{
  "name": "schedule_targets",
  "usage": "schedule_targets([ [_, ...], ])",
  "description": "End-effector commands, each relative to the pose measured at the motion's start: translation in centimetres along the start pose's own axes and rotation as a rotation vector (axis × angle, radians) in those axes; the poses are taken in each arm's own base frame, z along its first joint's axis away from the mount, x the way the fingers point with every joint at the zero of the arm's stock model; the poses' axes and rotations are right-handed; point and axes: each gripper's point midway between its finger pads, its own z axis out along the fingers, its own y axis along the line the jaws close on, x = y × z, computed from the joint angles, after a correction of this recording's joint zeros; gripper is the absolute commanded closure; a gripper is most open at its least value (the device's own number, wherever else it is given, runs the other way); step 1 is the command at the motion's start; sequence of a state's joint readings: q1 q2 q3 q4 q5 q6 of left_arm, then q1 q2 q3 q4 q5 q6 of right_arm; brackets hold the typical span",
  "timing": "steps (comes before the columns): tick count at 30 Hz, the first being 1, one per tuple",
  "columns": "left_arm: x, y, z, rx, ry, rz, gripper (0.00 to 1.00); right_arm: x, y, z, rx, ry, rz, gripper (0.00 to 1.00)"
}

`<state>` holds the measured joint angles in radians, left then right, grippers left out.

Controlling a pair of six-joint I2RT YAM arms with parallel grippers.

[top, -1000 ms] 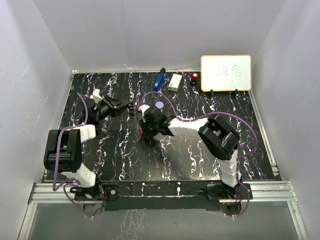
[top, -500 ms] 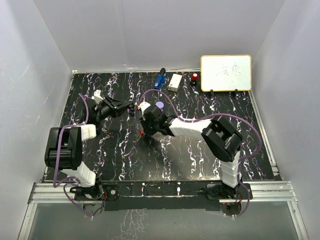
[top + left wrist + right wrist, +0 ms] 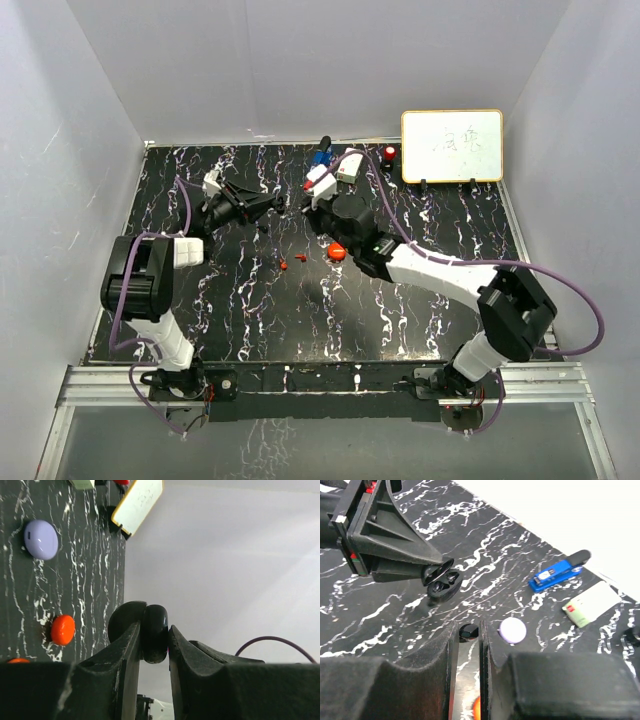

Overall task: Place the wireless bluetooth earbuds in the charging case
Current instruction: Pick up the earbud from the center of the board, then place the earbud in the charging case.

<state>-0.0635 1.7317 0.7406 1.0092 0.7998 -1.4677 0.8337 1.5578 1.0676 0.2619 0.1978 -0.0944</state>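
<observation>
My left gripper [image 3: 266, 206] is shut on the black charging case [image 3: 155, 632], pinched between both fingers and held above the table. In the right wrist view the case [image 3: 441, 582] hangs with its lid open. My right gripper [image 3: 469, 636] is shut on a small black earbud [image 3: 468, 631] at its fingertips, just right of and a little short of the case. In the top view the right gripper [image 3: 303, 207] nearly faces the left one. Two tiny red earbuds [image 3: 284, 265] [image 3: 300, 257] lie on the black marbled table [image 3: 240, 300].
A round red puck [image 3: 337, 250] lies beside the right arm, and a purple puck [image 3: 512, 630] lies near my right fingers. At the back stand a blue clip [image 3: 555, 572], a white-green box [image 3: 592, 602], a small red object [image 3: 389, 153] and a whiteboard [image 3: 452, 145].
My right arm has swung up and back from low over the table toward the left gripper, uncovering the red puck and red earbuds. The left gripper with the case shifted slightly right.
</observation>
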Motion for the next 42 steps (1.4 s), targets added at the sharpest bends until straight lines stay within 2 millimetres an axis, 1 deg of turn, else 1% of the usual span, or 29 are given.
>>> schedule_targets([
  [1, 1.6, -3.0, 1.2, 0.095, 0.095, -0.024, 1.00, -4.4, -2.9, -1.1, 0.069, -0.215, -0.081, 0.97],
  [3, 2.0, -3.3, 1.7, 0.105, 0.118, -0.034, 1.00, -4.7, -3.8, -1.3, 0.080, -0.244, -0.105, 1.00],
  [5, 2.5, -3.5, 2.1, 0.107, 0.140, -0.044, 1.00, -5.0, -4.6, -1.5, 0.087, -0.265, -0.126, 1.00],
  [9, 3.6, -3.1, 3.0, 0.057, 0.187, -0.082, 1.00, -5.4, -5.2, -1.5, 0.059, -0.317, -0.161, 1.00],
  [12, 4.1, -2.7, 3.6, 0.012, 0.214, -0.098, 1.00, -5.6, -4.9, -1.4, 0.032, -0.347, -0.200, 1.00],
  [16, 4.5, -2.6, 4.1, -0.013, 0.225, -0.113, 1.00, -5.9, -4.0, -1.1, -0.020, -0.376, -0.267, 1.00],
  [20, 4.6, -2.2, 4.3, -0.051, 0.224, -0.111, 1.00, -6.3, -3.3, -1.4, -0.057, -0.424, -0.344, 1.00],
  [25, 4.7, -2.3, 4.3, -0.053, 0.230, -0.112, 1.00, -6.0, -2.7, -1.2, -0.082, -0.440, -0.433, 1.00],
  [30, 4.9, -2.3, 4.4, -0.062, 0.237, -0.117, 1.00, -5.7, -2.6, -0.9, -0.081, -0.452, -0.492, 1.00],
  [42, 4.7, -3.2, 4.8, -0.077, 0.234, -0.115, 1.00, -5.3, -2.5, 0.4, -0.091, -0.427, -0.544, 1.00],
])
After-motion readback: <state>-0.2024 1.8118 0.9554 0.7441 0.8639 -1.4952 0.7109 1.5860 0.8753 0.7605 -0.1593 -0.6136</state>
